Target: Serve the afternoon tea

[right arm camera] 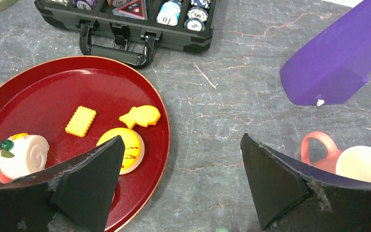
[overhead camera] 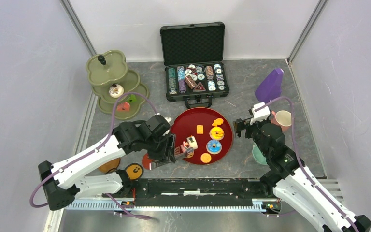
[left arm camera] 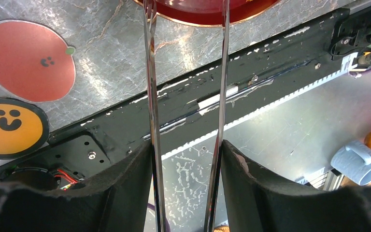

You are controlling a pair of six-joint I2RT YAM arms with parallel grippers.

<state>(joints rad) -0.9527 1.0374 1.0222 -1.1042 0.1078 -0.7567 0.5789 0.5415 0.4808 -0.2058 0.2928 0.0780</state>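
While my left end effector (left arm camera: 186, 164) is gripping tongs (left arm camera: 149, 96), half squeezed, beside the cake slices (overhead camera: 190, 143) on the red tray (overhead camera: 186, 121), my right end effector (right arm camera: 181, 179) is hanging wide open, empty; easing my grip could let the tongs slip and scatter them.

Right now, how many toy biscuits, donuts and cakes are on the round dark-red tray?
Biscuits: 3 (fish-shaped orange biscuit, rectangular orange biscuit, round orange biscuit)
Donuts: 2 (yellow donut, blue donut)
Cakes: 2 (white roll cake, pink cake slice)
Total on the round dark-red tray: 7
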